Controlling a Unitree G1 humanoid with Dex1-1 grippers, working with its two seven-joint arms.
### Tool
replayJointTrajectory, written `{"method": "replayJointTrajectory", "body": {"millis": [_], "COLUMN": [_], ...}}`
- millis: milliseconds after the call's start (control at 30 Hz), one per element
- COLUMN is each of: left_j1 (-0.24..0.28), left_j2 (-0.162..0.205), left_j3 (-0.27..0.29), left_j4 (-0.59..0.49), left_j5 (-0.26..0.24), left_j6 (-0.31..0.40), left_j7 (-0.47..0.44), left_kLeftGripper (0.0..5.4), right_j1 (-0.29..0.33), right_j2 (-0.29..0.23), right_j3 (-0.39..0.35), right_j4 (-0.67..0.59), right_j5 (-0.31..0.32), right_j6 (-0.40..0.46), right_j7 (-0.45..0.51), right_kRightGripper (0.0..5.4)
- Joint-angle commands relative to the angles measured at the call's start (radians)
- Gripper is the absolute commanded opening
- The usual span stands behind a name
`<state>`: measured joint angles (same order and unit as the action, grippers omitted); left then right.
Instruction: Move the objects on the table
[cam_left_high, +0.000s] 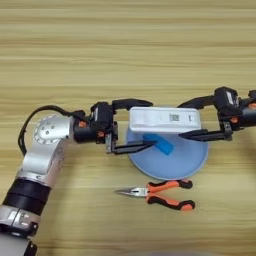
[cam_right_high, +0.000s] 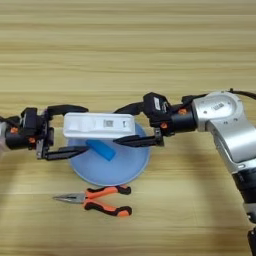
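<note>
I had the tabletop filling the whole frame, light tan wood grain with plank lines running side to side. Directly on it, at centre and slightly right, lay the round light-blue plate. Just below the plate, toward the lower centre, the orange-and-black pliers lay flat on the wood, nose pointing to the left of the frame, handles to the right.

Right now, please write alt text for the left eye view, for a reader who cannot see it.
The right gripper holds a white bar-shaped device, the left one open around its other end, over a light-blue plate holding a small blue block. Orange-and-black pliers lie below on the wooden table.
</note>
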<state>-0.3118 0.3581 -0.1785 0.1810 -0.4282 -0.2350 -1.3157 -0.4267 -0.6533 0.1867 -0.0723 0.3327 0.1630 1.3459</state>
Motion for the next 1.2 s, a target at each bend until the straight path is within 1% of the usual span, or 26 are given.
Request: {"method": "replayJointTrajectory", "body": {"millis": [33, 167, 333, 500, 1200], "left_j1": [-0.008, -0.009, -0.011, -0.012, -0.011], "left_j2": [0.005, 0.005, 0.006, 0.006, 0.003], "left_j3": [-0.016, -0.017, -0.018, -0.018, -0.017], "left_j4": [-0.001, 0.001, 0.003, 0.005, 0.013], "left_j5": [0.019, 0.019, 0.019, 0.019, 0.024], "left_j6": [0.006, 0.004, 0.003, 0.002, -0.011], "left_j7": [-0.016, -0.016, -0.015, -0.015, -0.010], "left_kLeftGripper": [3.68, 3.33, 3.02, 2.95, 2.94], "right_j1": [-0.036, -0.037, -0.038, -0.039, -0.032], "right_j2": [0.001, 0.001, 0.002, 0.003, 0.006], "right_j3": [-0.012, -0.012, -0.013, -0.013, -0.013], "right_j4": [0.007, 0.012, 0.014, 0.015, 0.011], "right_j5": [-0.003, -0.003, -0.004, -0.005, -0.004], "right_j6": [-0.003, -0.005, -0.006, -0.007, -0.004], "right_j7": [-0.018, -0.016, -0.013, -0.011, -0.016], "right_kRightGripper": [2.92, 2.92, 2.92, 2.92, 2.92]}}
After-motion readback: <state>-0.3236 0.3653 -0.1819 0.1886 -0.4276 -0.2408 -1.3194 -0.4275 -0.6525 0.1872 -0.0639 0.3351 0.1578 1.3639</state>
